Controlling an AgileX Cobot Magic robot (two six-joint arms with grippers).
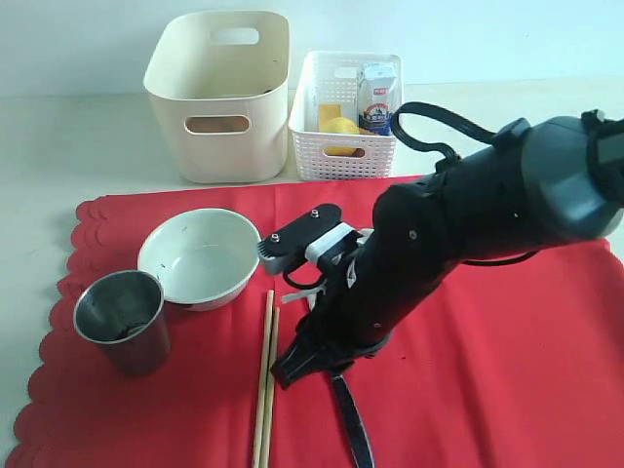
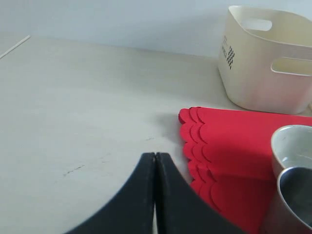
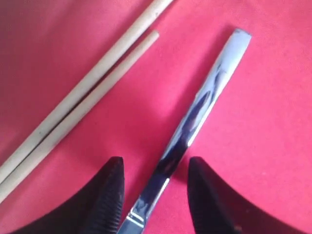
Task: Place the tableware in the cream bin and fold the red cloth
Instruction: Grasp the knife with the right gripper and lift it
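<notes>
On the near part of the red cloth [image 1: 507, 370], the right gripper [image 3: 155, 168] straddles the knife [image 3: 192, 117], fingers spread, likely to pinch it. Off the cloth's scalloped edge the left gripper [image 2: 155, 163] hangs, fingers pressed together; the cream bin [image 1: 224, 156] stands beyond the cloth.

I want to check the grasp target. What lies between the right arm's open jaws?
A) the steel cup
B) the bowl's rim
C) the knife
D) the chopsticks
C: in the right wrist view the knife runs between the open jaws of the right gripper, while the chopsticks lie off to one side on the red cloth.
</notes>
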